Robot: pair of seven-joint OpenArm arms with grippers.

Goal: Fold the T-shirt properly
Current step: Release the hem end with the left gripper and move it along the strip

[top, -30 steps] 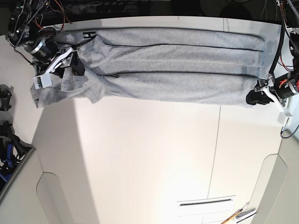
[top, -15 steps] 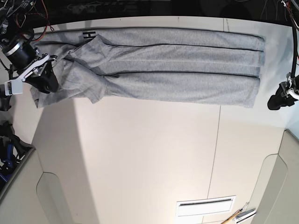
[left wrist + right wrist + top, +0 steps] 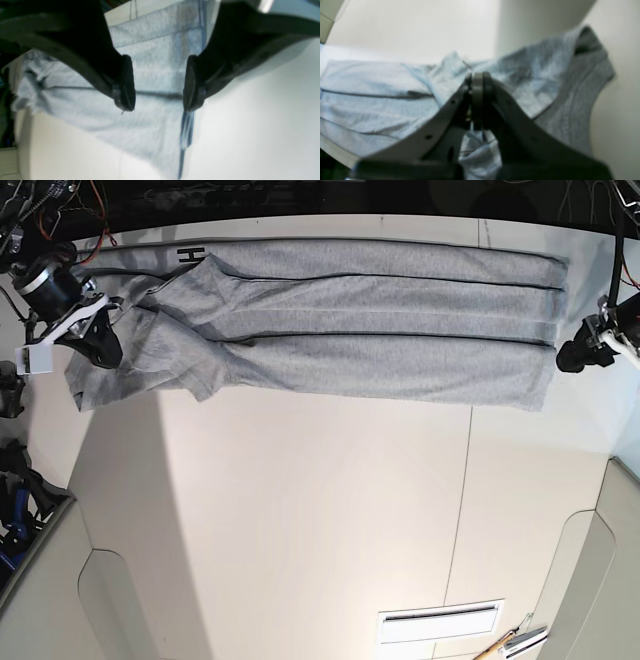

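The T-shirt lay folded in long bands across the far side of the surface, a black "H" readable near its collar end. The left jaws stood open with nothing between them, above the hem end. The right jaws were closed and empty over the bunched sleeve end.

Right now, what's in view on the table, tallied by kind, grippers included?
T-shirt: 1, grey, folded lengthwise.
Grippers: 2, left gripper open, right gripper shut.
Tools at the table's near edge: about 2, too small to identify.
Total: about 5.
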